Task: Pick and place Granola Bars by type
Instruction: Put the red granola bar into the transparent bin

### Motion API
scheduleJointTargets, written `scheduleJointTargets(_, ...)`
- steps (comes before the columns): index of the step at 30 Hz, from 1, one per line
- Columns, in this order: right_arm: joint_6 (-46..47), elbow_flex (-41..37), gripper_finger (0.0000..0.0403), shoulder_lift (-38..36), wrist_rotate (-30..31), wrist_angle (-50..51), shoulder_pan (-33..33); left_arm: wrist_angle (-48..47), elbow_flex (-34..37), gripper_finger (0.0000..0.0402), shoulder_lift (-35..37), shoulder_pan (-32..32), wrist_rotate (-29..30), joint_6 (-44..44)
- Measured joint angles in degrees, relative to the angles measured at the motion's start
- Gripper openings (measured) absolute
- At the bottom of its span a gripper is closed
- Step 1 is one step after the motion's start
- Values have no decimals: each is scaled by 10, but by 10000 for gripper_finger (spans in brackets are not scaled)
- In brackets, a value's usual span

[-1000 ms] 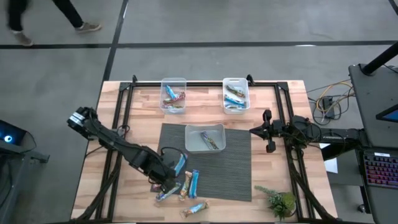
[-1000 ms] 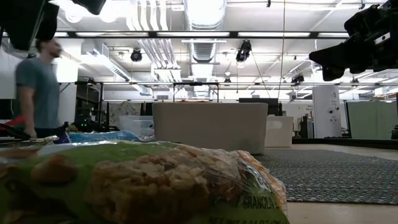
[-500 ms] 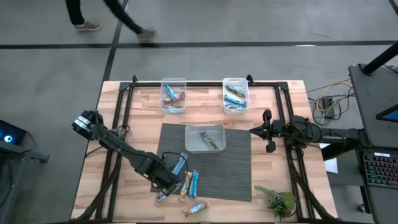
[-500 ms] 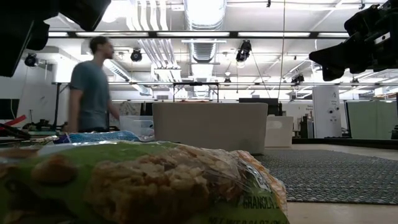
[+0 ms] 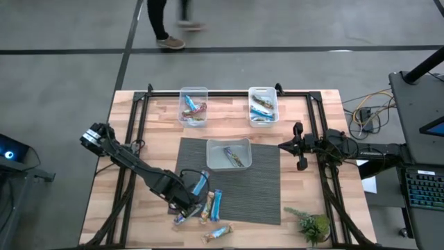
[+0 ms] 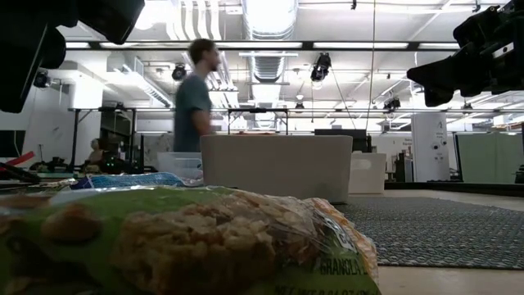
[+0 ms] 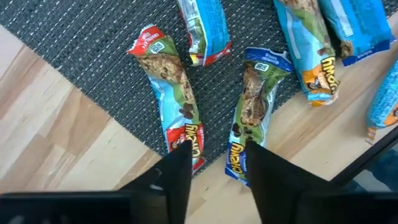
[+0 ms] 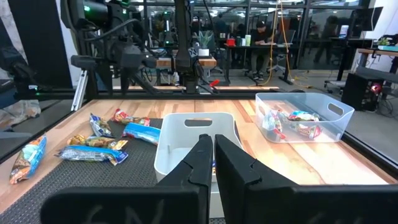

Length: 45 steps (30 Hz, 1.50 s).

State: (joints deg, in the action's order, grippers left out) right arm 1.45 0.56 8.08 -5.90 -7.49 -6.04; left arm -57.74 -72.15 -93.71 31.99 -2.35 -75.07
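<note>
Several granola bars lie at the near left corner of the dark mat [image 5: 258, 189], some in blue wrappers [image 5: 201, 183], others multicoloured [image 5: 205, 210]; one [image 5: 220, 232] lies on the wood nearer the front edge. My left gripper [image 5: 183, 204] points down over them, open. In the left wrist view its fingers [image 7: 214, 158] stand over the ends of a red-and-green bar [image 7: 173, 93] and a blue bar [image 7: 254, 106], with bare mat and wood between them. My right gripper [image 5: 300, 147] waits level at the mat's right edge, shut [image 8: 208, 152]. My left gripper's fingertips [image 7: 181, 155] come from above and overlap the ends of the red-and-green bar [image 7: 194, 138] and the blue bar [image 7: 237, 149]. Both bars lie flat, the red-and-green one almost wholly on the mat and the blue one partly on the wood. Whether the fingertips touch them, I cannot tell.
Two clear tubs [image 5: 193, 105] [image 5: 263, 105] with bars in them stand at the far edge. A third tub [image 5: 229, 153] sits on the mat's far part. A small green plant [image 5: 312, 226] is at the near right corner. A person walks on the floor beyond the table.
My left gripper has sunk a little toward the bars at the mat's near left corner. The bars lie where they were. The person beyond the table has walked toward the right.
</note>
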Motion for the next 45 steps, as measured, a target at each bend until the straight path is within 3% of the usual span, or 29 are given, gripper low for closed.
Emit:
scheduleJointTargets(10, 0, 0, 9, 0, 0, 0, 0, 3, 15, 206, 2, 0, 15, -8)
scheduleJointTargets(17, 0, 0, 9, 0, 0, 0, 0, 9, 34, 209, 2, 0, 20, -9)
scheduleJointTargets(27, 0, 0, 9, 0, 0, 0, 0, 108, 100, 209, 2, 0, 20, -18)
scheduleJointTargets(45, 0, 0, 9, 0, 0, 0, 0, 193, 165, 209, 2, -1, 15, -31)
